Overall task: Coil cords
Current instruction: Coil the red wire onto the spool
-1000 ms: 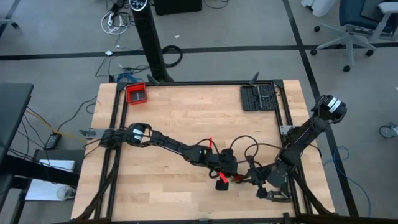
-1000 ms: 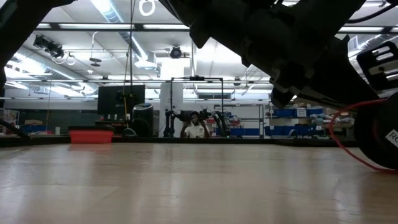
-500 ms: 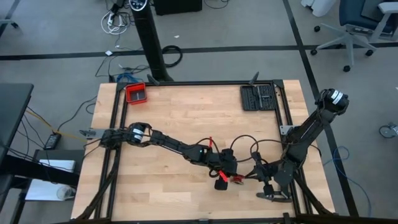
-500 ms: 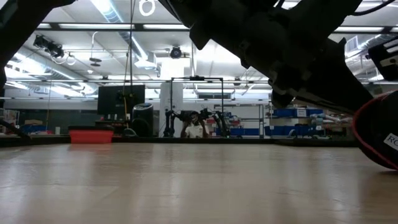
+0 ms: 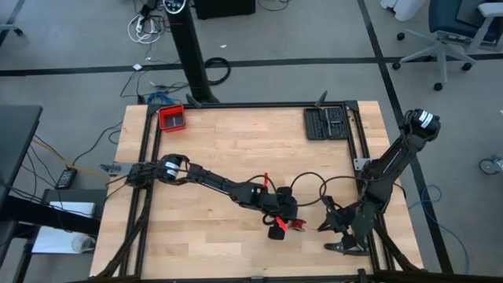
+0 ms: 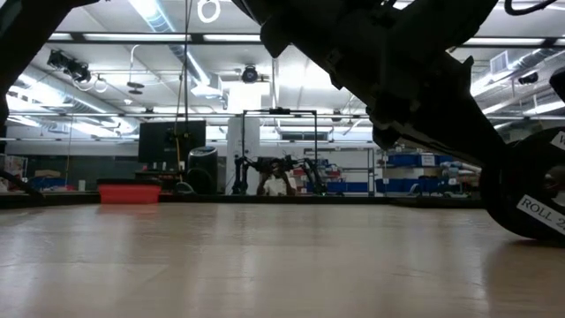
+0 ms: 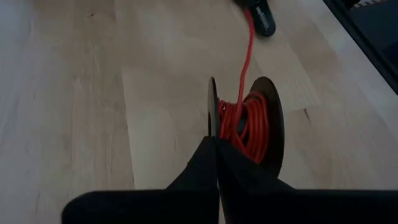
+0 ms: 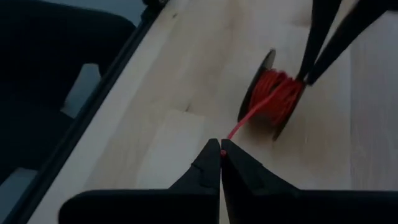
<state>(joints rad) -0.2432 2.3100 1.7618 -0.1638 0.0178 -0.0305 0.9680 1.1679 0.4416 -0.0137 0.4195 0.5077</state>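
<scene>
Left claw [image 7: 217, 163] clamping spool [image 7: 249, 127]; right claw [image 8: 221, 163] pinching red cord [image 8: 249, 116]

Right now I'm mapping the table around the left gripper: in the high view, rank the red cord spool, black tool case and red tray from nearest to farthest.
Measured from the left gripper, near the front middle:
1. Red cord spool, right beside the gripper, toward the right gripper.
2. Black tool case, back right.
3. Red tray, back left corner.

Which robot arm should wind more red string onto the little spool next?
Probably the right: the right pincer pinches the thin red cord's loose end, while the left pincer grips the small black spool's rim, steadying it.
</scene>
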